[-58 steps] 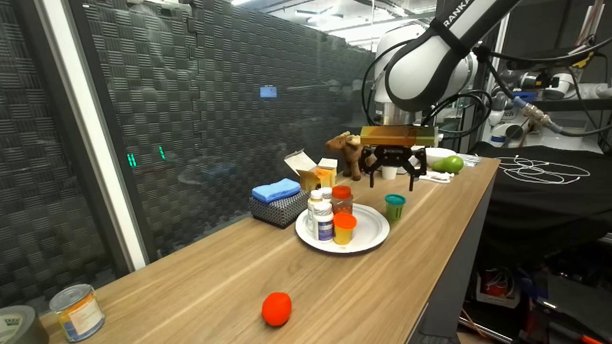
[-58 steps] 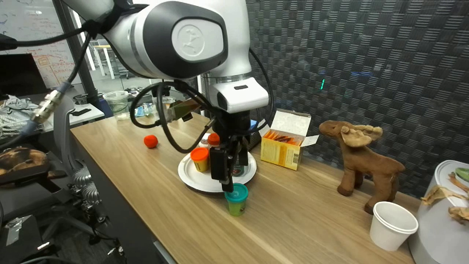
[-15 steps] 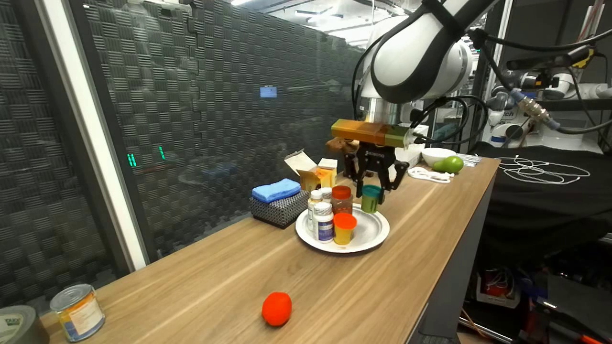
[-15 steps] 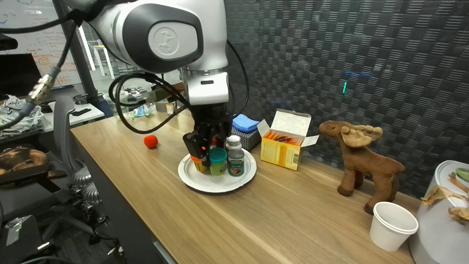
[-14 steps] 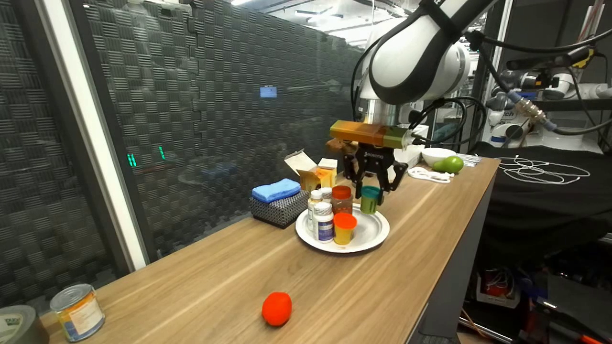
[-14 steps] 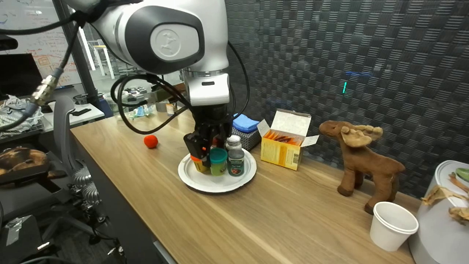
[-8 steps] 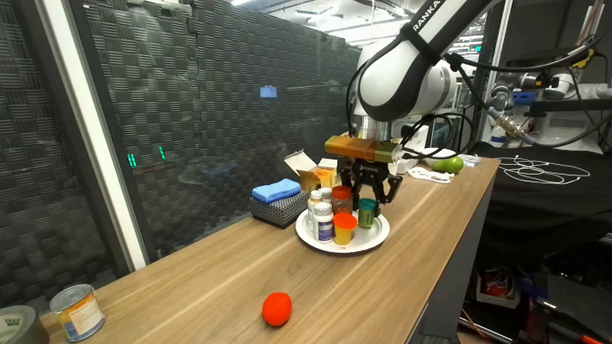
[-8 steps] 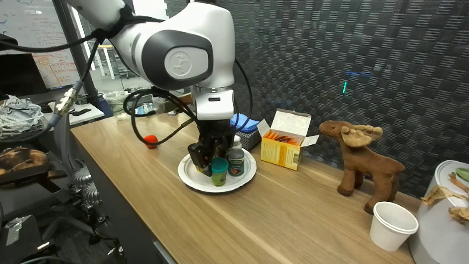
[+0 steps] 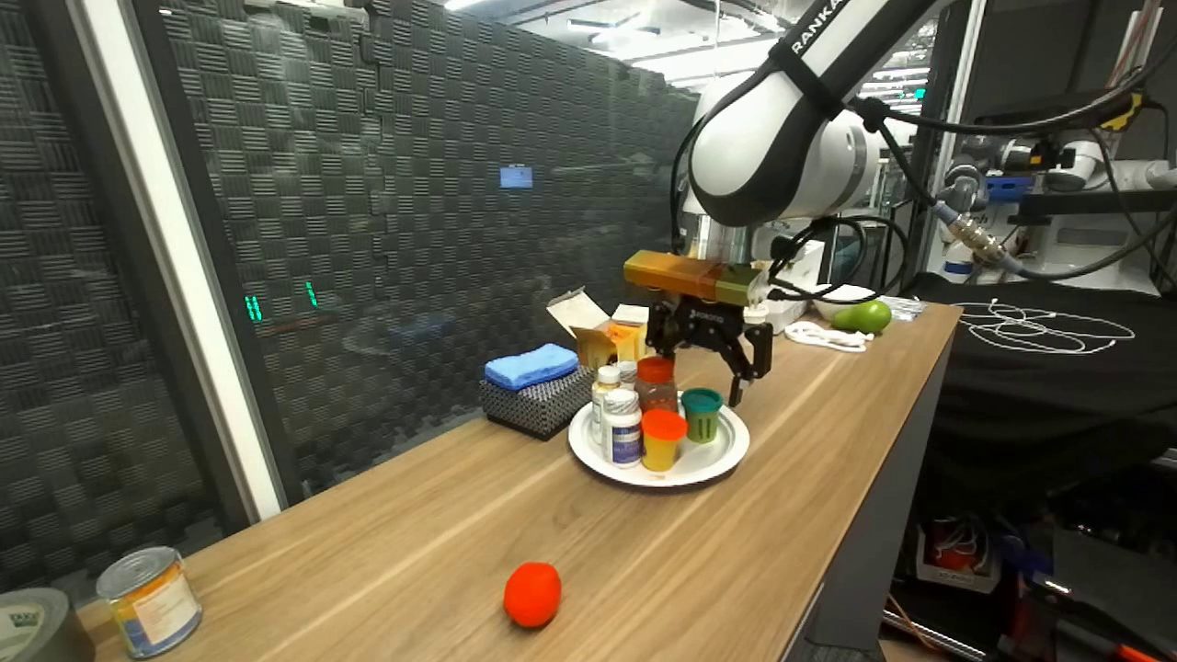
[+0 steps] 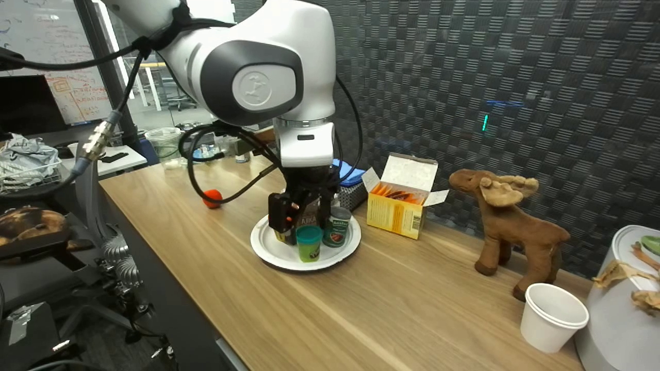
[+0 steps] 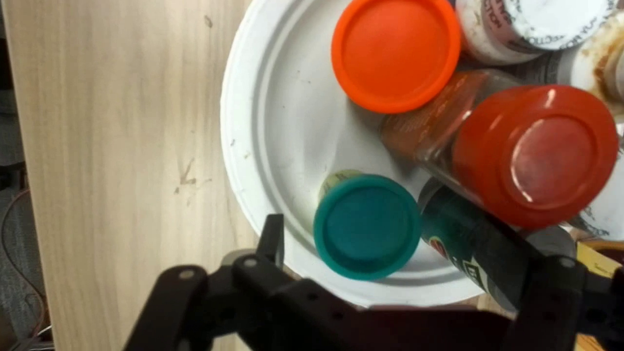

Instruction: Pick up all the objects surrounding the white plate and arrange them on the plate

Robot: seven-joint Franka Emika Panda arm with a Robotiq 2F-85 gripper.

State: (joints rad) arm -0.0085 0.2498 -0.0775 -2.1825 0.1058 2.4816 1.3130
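The white plate holds white pill bottles, a red-lidded bottle, a small orange-lidded cup, a dark green can and a teal-lidded green cup. The teal-lidded cup stands upright near the rim; its lid shows in the wrist view. My gripper is open just above it, fingers apart on either side. In the wrist view one finger is clear of the lid. The can leans slightly beside the opposite finger, which is partly hidden. The red-orange ball lies on the table, away from the plate.
A dark patterned box with a blue cloth and an open yellow box stand beside the plate along the wall. A brown plush moose and white paper cups stand farther along. A pale-labelled tin is near a tape roll.
The teal-lidded cup was carried from the table onto the plate and lowered. Since half a second ago the gripper has opened, released it and risen slightly. The can has tipped a little.
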